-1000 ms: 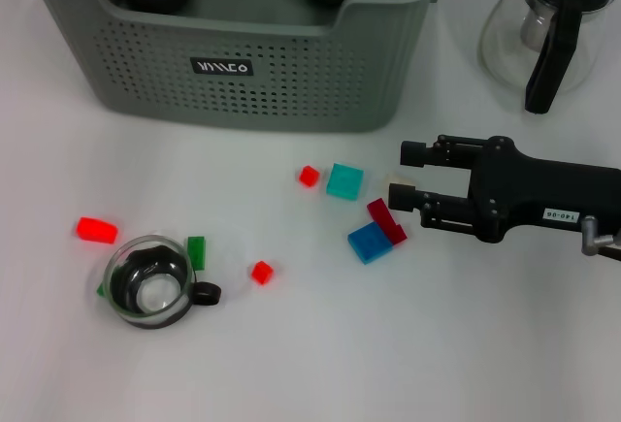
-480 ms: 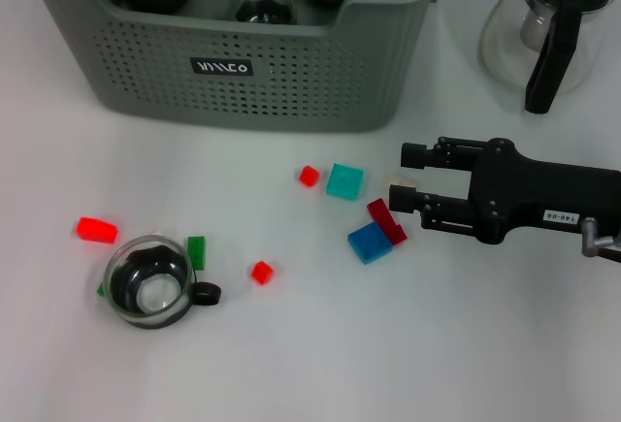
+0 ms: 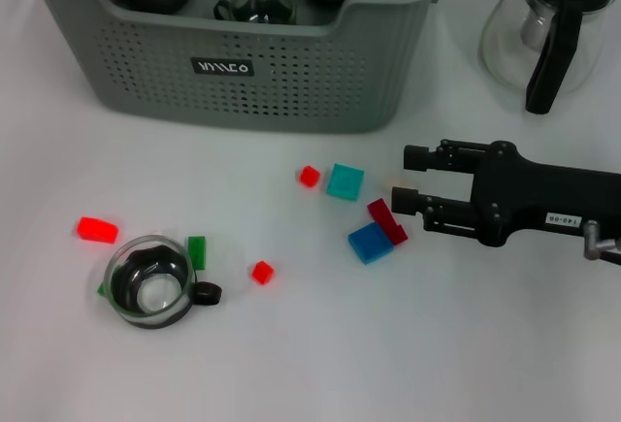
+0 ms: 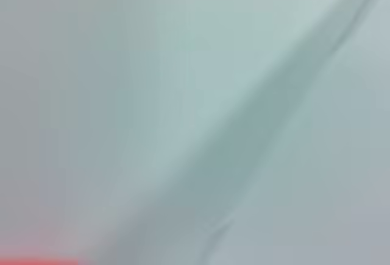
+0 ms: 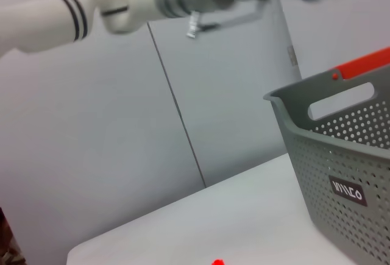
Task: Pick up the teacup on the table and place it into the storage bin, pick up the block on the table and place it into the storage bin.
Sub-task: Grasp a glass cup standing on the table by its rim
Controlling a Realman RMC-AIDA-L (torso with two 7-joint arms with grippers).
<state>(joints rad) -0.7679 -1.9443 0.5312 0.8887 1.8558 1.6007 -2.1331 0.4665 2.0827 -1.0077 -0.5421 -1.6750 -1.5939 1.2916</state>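
We see the large grey-green perforated plastic storage bin (image 3: 243,53) at the 12 o'clock end of the white surface (image 3: 320,354), its dipped front rim and small black label facing us; inside it sit dark rounded teaware and one clear glass cup (image 3: 254,5). At about 1 o'clock stands a glass carafe with a black handle (image 3: 553,29), well apart from the bin. The black right gripper (image 3: 405,178) reaches in level from 3 o'clock, its two fingers spread apart and grasping nothing, the tips just beside a cluster of blocks. That cluster holds a dark red block (image 3: 386,220) leaning against a blue square block (image 3: 369,243), with a teal square block (image 3: 344,181) near them toward 11 o'clock and a small red cube (image 3: 309,177) beside the teal one. Toward 8 o'clock on the surface we find the clear glass teacup with a dark inner part and a black handle (image 3: 150,281), standing upright, with a green block (image 3: 196,251) touching its rim side, a red rounded block (image 3: 97,230) near it, and another small red cube (image 3: 261,272) a little toward 3 o'clock of it. The left wrist view is a pale blur, so we cannot tell the state of the left gripper. In the right wrist view we see the bin's perforated wall and label, and a white arm (image 5: 79,9) above.
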